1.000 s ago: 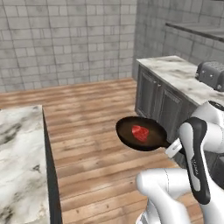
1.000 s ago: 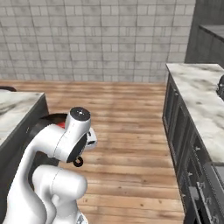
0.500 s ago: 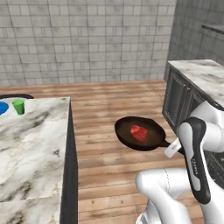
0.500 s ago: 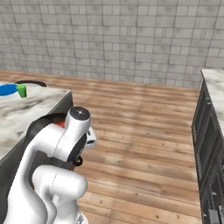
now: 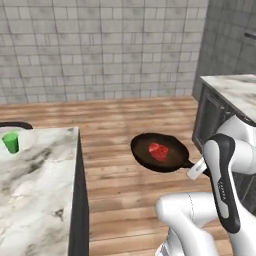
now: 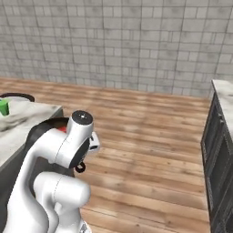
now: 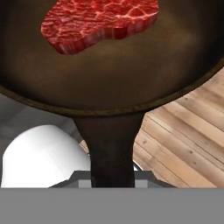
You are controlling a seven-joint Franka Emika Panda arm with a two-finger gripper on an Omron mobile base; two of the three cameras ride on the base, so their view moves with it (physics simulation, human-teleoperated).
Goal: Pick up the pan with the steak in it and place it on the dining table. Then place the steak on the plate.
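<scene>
A white robot arm carries the pan [image 5: 160, 152] in mid-air above the wooden floor [image 5: 125, 120] of a tiled kitchen, at the centre of the left base view. The steak [image 5: 159, 151] lies flat on the pan's dark brown inside, a little right of its middle. The pan's straight black handle runs toward the lower right of that frame and ends at the gripper [image 5: 196, 170], whose jaws are clamped on it. In the hand view the handle drops from the pan [image 7: 109, 83] straight down to the bottom centre, where the gripper's finger tips show on both sides of the handle, and the steak [image 7: 98, 22] sits at the top of the frame, partly cut off by its edge.

The dining table [image 5: 35, 190], a marble surface with a dark base, fills the lower left of the left base view, well apart from the pan. A small green cup [image 5: 10, 142] stands upright near its far edge at the left of the frame. In the right base view the dining table [image 6: 22, 123] shows at the left edge behind the arm, with the green cup [image 6: 3, 107] at its far corner. A second marble counter [image 5: 235, 90] over dark cabinets stands at the right of the left base view.
</scene>
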